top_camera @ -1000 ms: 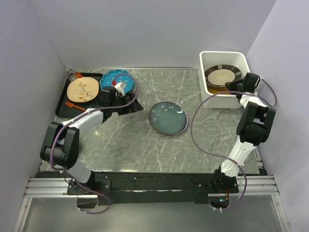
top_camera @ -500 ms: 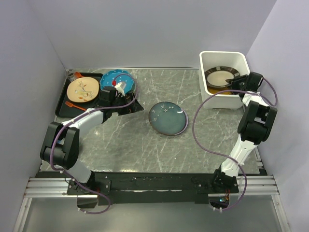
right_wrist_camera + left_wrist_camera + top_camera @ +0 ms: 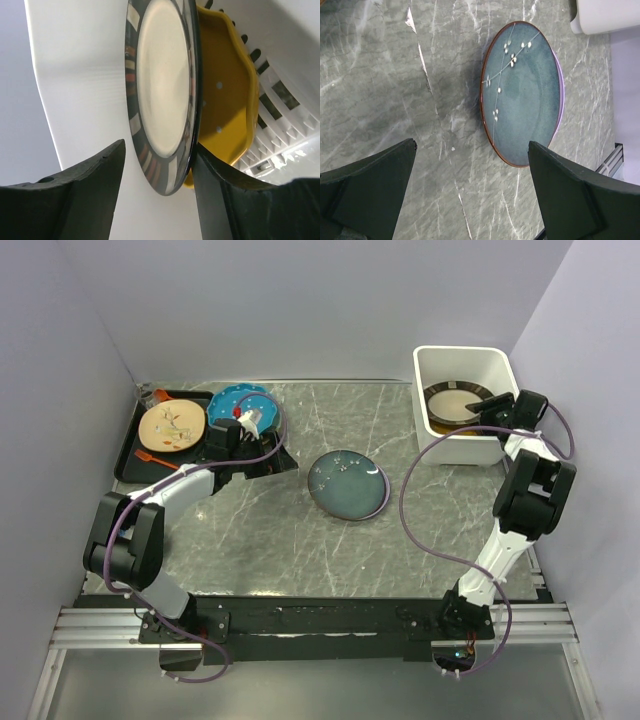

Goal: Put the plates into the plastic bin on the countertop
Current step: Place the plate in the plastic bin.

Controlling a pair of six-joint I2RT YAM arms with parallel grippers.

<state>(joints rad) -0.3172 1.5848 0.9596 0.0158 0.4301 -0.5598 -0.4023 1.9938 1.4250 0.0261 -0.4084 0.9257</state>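
The cream plate with the black-striped rim (image 3: 455,400) lies in the white plastic bin (image 3: 430,355) on top of a yellow plate (image 3: 225,100). My right gripper (image 3: 497,406) reaches over the bin's right wall. In the right wrist view the gripper (image 3: 159,150) is open and straddles the striped rim (image 3: 165,170); one finger (image 3: 220,190) touches its underside and the other stands apart. The dark blue-grey plate (image 3: 347,483) rests on a lavender plate (image 3: 562,85) mid-countertop. My left gripper (image 3: 270,462) is open and empty, left of that stack. A teal dotted plate (image 3: 235,400) lies behind it.
A flat black tray (image 3: 130,455) at the far left holds an orange-cream plate (image 3: 172,425) and small orange utensils. The grey veined countertop (image 3: 300,550) ends at walls on the left, back and right. Purple cables loop beside both arms.
The right gripper has opened over the bin. The striped plate has settled lower and flatter in the bin. The left arm has not moved.
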